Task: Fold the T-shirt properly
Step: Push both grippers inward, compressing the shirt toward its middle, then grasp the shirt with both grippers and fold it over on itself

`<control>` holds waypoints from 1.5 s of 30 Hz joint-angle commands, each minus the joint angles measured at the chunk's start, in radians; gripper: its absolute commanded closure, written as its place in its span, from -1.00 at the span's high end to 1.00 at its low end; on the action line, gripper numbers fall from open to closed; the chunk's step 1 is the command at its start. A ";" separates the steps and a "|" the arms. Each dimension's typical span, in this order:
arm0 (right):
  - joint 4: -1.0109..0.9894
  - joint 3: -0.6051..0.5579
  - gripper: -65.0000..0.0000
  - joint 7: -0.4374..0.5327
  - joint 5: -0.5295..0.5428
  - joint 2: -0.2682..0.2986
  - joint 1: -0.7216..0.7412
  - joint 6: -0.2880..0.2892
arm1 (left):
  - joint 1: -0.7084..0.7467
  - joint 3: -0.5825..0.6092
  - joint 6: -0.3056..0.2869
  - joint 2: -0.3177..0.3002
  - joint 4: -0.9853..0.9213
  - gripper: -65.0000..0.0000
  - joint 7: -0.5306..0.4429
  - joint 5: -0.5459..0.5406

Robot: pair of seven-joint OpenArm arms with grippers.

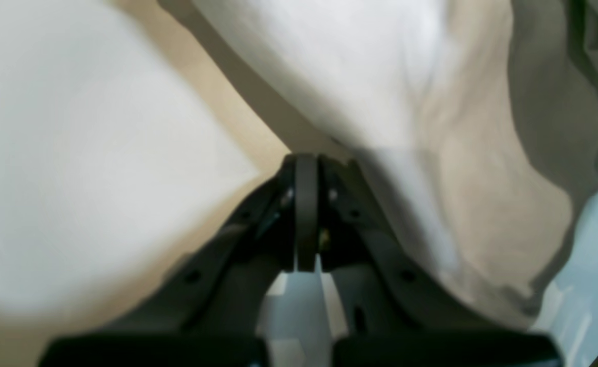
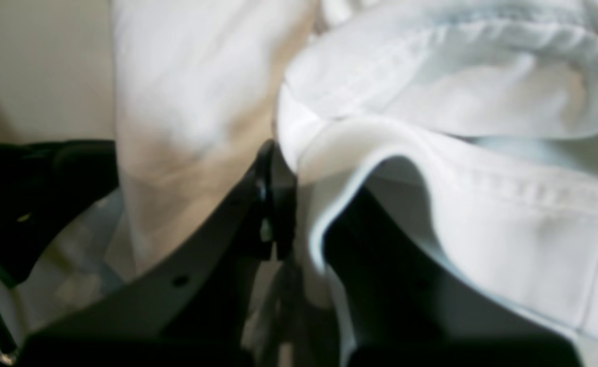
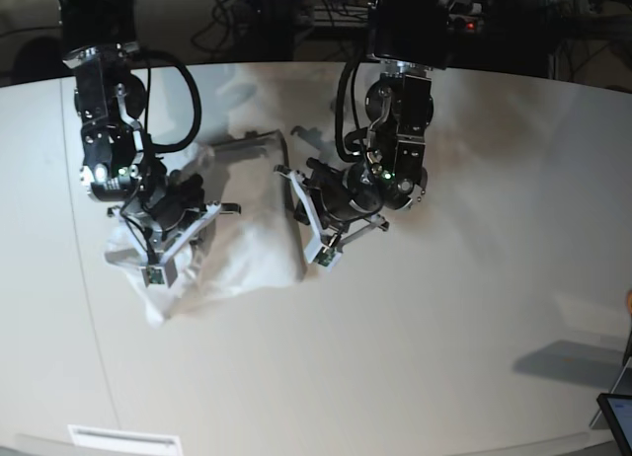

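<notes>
My own wrist views come first, both showing cloth. On my right arm, the fingers (image 2: 278, 193) are pressed together on a hemmed edge of the T-shirt (image 2: 482, 168); the stitched fold curls over the dark finger and hangs past it, so I am pinching white fabric there. On my left arm, the fingers (image 1: 306, 214) stand closed against each other, with the shirt (image 1: 329, 76) draped just beyond and to the right of their tips. A strip of tan table (image 1: 217, 97) shows between the cloth and the brightly lit table. Whether any fabric is caught between these tips, I cannot tell from the blur.

Farther out, from the base view, the T-shirt (image 3: 242, 244) lies crumpled on the off-white table (image 3: 474, 357), left of the middle, bunched rather than flat. My right gripper (image 3: 163, 234) sits at its left edge, low on the cloth, with fabric gathered around it. My left gripper (image 3: 316, 214) is at the shirt's right edge, touching it where the cloth rises in a ridge. The two arms are near each other, with the heap between them.

At the far edge of the table, dark cables (image 3: 296, 12) sit in shadow.
</notes>
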 commanded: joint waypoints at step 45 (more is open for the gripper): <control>-0.225 -0.491 -1.00 0.083 -1.139 -0.223 0.023 -0.230 | -0.068 -0.181 -0.004 -0.051 0.022 -1.00 0.113 -0.014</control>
